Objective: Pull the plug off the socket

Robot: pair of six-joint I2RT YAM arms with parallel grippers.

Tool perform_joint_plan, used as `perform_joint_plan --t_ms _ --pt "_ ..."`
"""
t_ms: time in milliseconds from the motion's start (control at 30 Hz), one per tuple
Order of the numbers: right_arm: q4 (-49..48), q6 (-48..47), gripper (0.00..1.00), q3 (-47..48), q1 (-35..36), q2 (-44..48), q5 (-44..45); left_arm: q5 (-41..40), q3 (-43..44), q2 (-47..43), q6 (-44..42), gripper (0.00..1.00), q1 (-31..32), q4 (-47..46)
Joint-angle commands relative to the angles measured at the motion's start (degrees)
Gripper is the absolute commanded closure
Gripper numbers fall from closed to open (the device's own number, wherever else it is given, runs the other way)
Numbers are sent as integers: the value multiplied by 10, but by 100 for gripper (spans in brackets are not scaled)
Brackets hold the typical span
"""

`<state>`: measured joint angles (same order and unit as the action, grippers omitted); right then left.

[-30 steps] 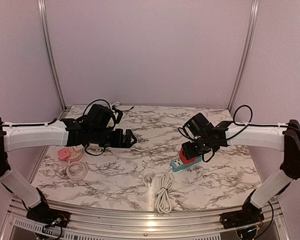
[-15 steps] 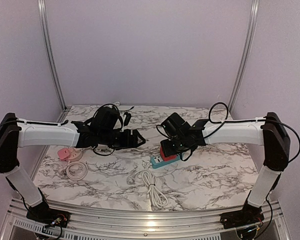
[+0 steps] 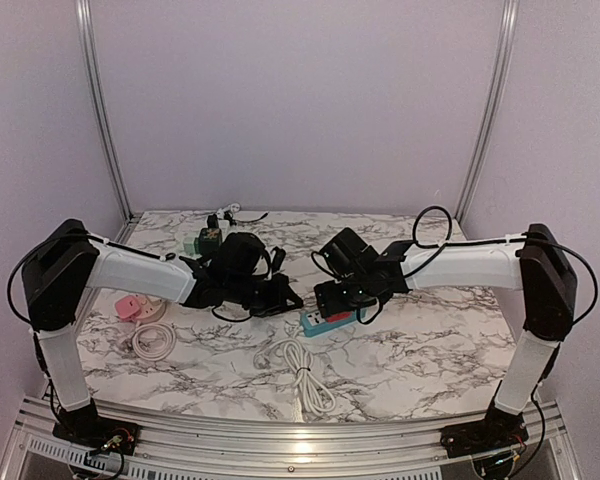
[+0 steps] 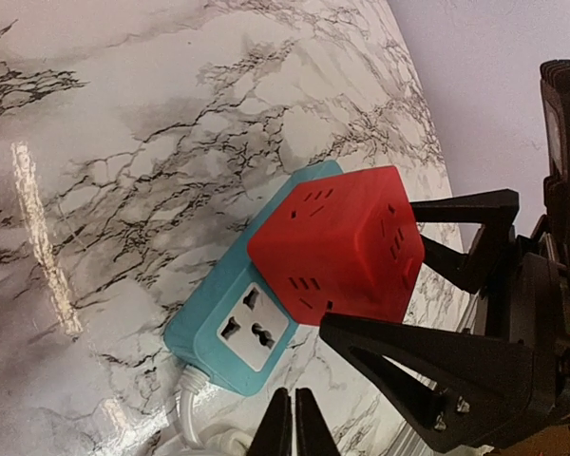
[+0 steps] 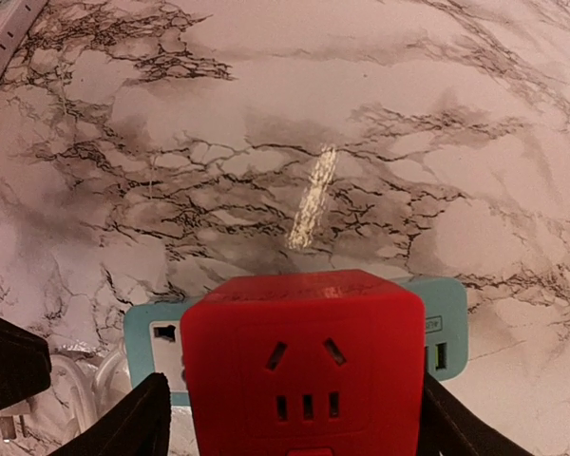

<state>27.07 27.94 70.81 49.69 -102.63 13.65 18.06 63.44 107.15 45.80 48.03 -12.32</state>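
Robotics laboratory test cell: a white, grey-veined marble-patterned tabletop enclosed by plain lilac wall panels between bare aluminium upright posts, with white-and-black robot arms mounted along a slotted aluminium rail at the frame's bottom edge.

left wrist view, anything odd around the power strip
The left gripper is shut on nothing, fingertips beside the teal power strip, not holding it. The red plug cube sits plugged in between the open fingers of the right gripper.
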Motion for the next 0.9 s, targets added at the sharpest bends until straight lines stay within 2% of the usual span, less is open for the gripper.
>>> perform_joint_plan --t_ms 0,300,633,867 --pt "12 9 21 19 10 -3 3 23 36 32 17 96 10 -30" --pt "33 6 23 19 13 7 25 39 66 91 47 100 20 -50" --pt "37 5 32 16 20 11 45 0 74 116 42 100 24 -5" --pt "40 7 34 22 29 5 61 -10 85 136 35 100 27 23"
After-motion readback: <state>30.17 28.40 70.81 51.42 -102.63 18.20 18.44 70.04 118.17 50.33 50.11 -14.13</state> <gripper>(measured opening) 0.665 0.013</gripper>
